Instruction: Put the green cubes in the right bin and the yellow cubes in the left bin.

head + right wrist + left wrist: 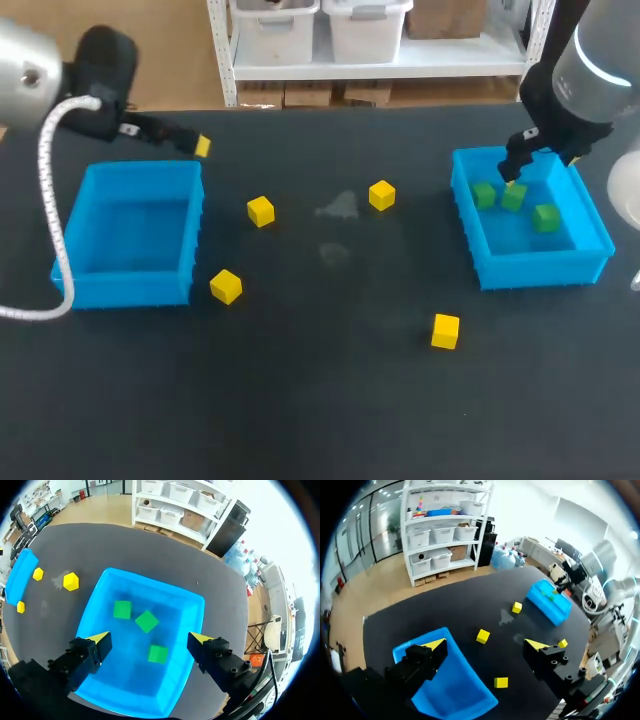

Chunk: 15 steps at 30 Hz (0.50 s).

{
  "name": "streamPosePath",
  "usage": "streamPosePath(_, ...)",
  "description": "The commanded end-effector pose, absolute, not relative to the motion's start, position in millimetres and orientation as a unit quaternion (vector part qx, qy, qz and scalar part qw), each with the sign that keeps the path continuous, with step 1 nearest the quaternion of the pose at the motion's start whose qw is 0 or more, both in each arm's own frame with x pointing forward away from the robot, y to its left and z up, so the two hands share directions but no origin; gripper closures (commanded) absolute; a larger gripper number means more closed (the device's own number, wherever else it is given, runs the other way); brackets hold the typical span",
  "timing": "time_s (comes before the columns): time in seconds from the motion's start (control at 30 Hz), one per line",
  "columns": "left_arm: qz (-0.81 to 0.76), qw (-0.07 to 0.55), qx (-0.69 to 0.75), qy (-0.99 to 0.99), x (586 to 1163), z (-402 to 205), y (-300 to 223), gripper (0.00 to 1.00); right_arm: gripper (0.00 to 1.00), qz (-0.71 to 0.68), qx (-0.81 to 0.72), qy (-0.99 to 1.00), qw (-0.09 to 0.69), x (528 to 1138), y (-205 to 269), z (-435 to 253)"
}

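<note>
Three green cubes (pixel 514 196) (pixel 146 621) lie inside the right blue bin (pixel 540 270) (pixel 150 578). My right gripper (pixel 513 172) (pixel 150 638) hangs open just above them, holding nothing. Several yellow cubes sit on the black table: one (pixel 261 211) (pixel 483 636) near the left blue bin (pixel 125 290) (pixel 455 692), one (pixel 226 286) (pixel 501 682) at that bin's front corner, one (pixel 381 195) (pixel 517 607) mid-table and one (pixel 445 331) (pixel 563 643) towards the front. My left gripper (pixel 196 146) (pixel 486 645) is open and empty above the left bin's far right corner. The left bin has no cubes in it.
A pale smudge (pixel 338 208) marks the tabletop between the two bins. A white cable (pixel 48 200) runs from my left arm over the table's left side. The right arm's wrist stands over the right bin's far rim.
</note>
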<state>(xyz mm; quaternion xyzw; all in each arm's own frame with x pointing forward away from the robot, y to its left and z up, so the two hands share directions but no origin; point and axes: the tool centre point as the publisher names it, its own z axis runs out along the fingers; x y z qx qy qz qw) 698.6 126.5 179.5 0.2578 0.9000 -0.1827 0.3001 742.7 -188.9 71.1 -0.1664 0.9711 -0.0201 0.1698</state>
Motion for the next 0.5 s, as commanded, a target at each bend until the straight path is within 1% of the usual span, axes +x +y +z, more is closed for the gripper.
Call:
streamPosePath(0.03,-0.119,0.233,0.307,0.915,725,183,91,0.0,0.0,-0.021,-0.166,0.971,0.172,741,-189,71)
streamPosePath(0.3,-0.069,0.187,0.378,0.904,738,168,54,0.0,0.0,-0.021,-0.166,0.971,0.172,741,-189,71)
streamPosePath(0.5,-0.048,0.146,0.415,0.897,738,151,39,0.0,0.0,-0.021,-0.166,0.971,0.172,741,-189,71)
